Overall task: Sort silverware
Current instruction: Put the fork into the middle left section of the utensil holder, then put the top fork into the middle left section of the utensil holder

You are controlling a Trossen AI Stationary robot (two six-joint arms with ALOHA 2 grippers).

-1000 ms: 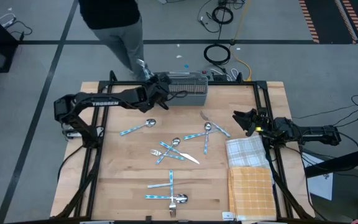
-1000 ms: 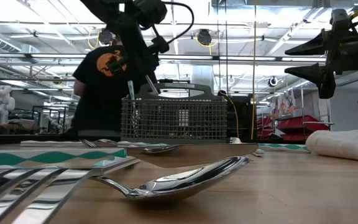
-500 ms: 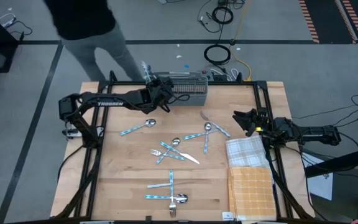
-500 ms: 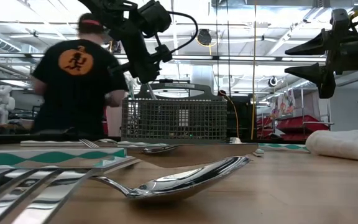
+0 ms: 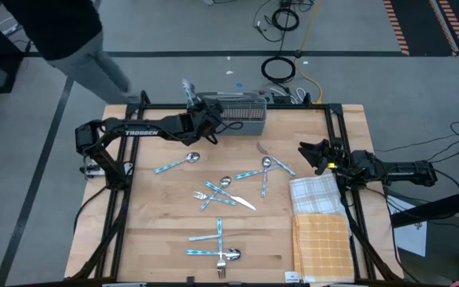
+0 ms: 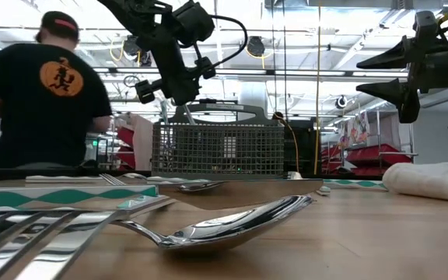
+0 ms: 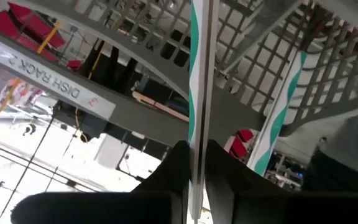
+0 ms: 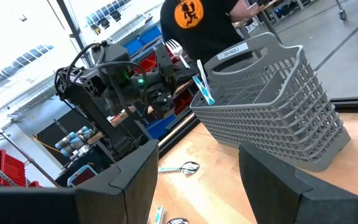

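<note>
1. Hovering at the basket's (image 5: pixel 240 116) left end, the left gripper (image 5: pixel 200 119) has its jaws nearly closed around a blue-handled utensil (image 7: pixel 196 93); the left wrist view shows the two fingers pinching the handle's lower part with the mesh walls close around it.
2. Whether the utensil's weight rests on the basket floor or hangs from the fingers, I cannot tell.
3. A second blue handle (image 7: pixel 277 118) stands in the same end of the basket, close beside the held one; in the right wrist view a fork with its tines up and one other handle stick up there together.
4. Risk: if the fingers lift away while the handle is pinched off-centre, the piece could be dragged up and tip out over the rim.
5. Risk: the gripper sits tight against the basket wall, so a sideways retreat could nudge or shift the light basket along the table (image 5: pixel 158 231).
6. The right gripper (image 5: pixel 311 155) waits with jaws wide apart and empty at the table's right side, near the folded cloths (image 5: pixel 317 195).
7. Most silverware (image 5: pixel 225 191) lies scattered mid-table, some pieces crossing or touching, which could make a later pick grab two at once.
8. A person (image 6: pixel 41 101) stands beyond the table, well apart from the arms.
</note>
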